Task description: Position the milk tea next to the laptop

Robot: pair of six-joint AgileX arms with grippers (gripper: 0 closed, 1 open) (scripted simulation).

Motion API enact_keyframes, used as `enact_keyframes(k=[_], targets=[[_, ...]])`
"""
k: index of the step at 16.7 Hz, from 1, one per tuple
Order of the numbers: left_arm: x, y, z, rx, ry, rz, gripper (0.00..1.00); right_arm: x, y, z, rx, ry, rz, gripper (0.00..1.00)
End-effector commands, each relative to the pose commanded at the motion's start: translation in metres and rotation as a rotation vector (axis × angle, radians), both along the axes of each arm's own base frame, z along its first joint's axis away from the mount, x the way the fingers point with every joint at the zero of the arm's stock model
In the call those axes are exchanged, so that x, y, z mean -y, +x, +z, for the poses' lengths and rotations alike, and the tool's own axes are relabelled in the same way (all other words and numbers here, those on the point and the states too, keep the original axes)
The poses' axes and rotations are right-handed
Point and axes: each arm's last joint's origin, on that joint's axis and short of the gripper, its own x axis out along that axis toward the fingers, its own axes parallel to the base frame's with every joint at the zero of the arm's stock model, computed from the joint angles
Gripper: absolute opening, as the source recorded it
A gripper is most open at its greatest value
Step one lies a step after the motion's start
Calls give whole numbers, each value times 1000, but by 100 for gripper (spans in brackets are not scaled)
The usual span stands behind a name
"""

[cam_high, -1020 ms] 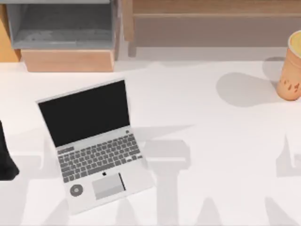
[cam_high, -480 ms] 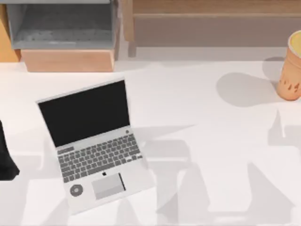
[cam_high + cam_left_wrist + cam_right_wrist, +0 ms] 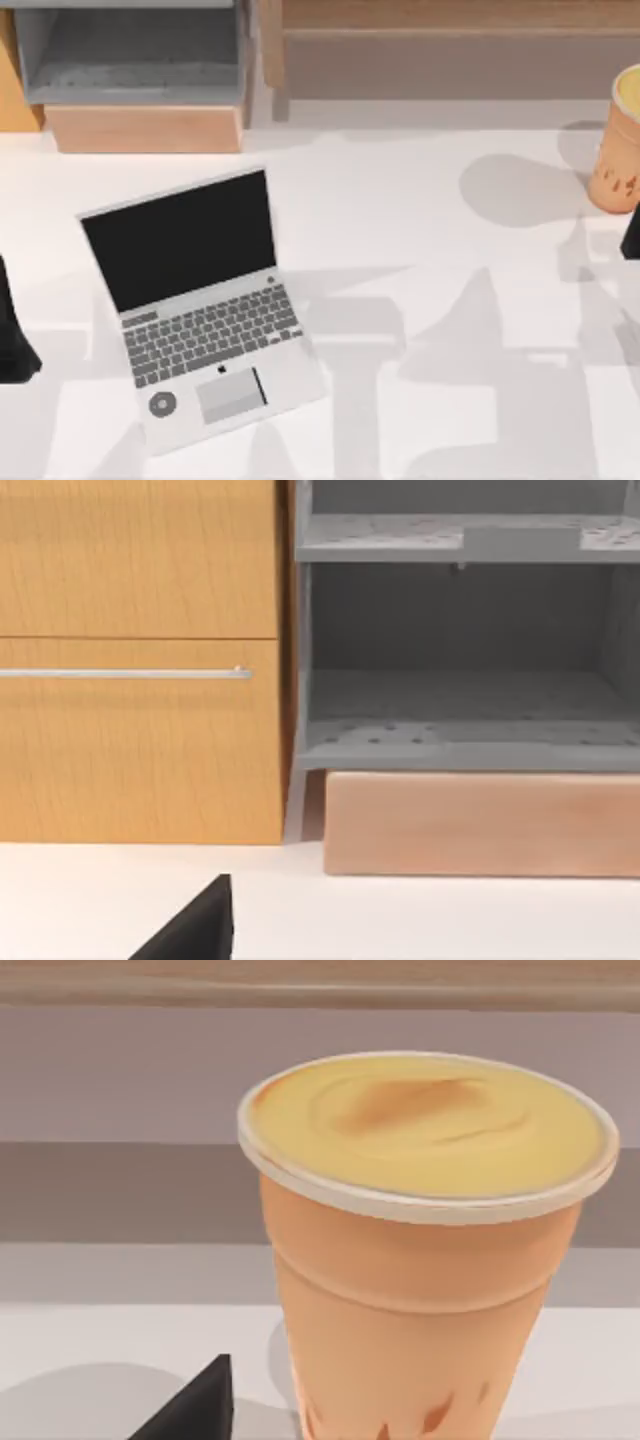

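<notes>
At nine o'clock on the desk (image 3: pixel 440 320), the left pincer (image 3: pixel 12 335) sits parked at the edge; whether it is spread or closed I cannot tell. The laptop (image 3: pixel 200 305) lies open left of centre, screen black. Over at three o'clock the milk tea (image 3: pixel 622 140) stands upright at the desk's right edge, well apart from the laptop. The right pincer (image 3: pixel 632 235) shows just beside it at the cup's six o'clock; its opening I cannot tell, and the cup (image 3: pixel 425 1250) looms close in its wrist view.

Milk tea (image 3: pixel 622 140) cut by right edge — base cropped in wrist view.
</notes>
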Motion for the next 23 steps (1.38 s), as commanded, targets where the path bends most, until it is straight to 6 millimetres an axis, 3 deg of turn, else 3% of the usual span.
enact_keyframes(k=[6, 15, 23], targets=[[0, 0, 0, 0, 0, 0, 100, -3, 23, -39, 20, 2, -2, 100], [0, 0, 0, 0, 0, 0, 100, -3, 29, -45, 27, 3, -5, 100], [0, 0, 0, 0, 0, 0, 100, -3, 99, -51, 32, 3, -3, 100]])
